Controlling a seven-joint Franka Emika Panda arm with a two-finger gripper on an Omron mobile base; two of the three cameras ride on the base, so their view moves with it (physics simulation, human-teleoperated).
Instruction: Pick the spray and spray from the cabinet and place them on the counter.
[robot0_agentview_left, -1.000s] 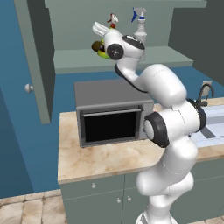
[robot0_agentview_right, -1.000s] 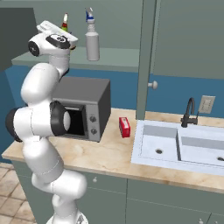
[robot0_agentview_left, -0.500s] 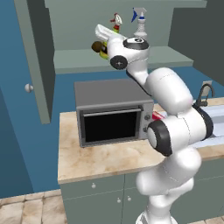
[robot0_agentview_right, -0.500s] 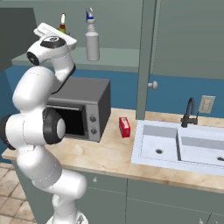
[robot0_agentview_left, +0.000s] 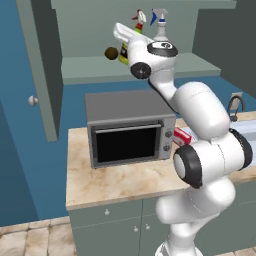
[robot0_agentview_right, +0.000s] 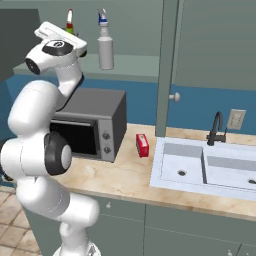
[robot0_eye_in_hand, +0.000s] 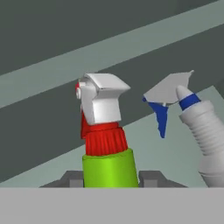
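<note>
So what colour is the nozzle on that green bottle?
White over a red collar, clearest in the hand view: nozzle.

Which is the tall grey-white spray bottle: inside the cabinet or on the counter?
Inside the cabinet: the grey-white spray bottle stands upright on its shelf.

— What crowds you on the cabinet shelf (robot0_agentview_left: 90, 67)?
— The grey bottle (robot0_agentview_right: 105, 46) stands just beside the green bottle (robot0_eye_in_hand: 108, 144); a brown ball (robot0_agentview_left: 111, 52) sits on its other side.
</note>
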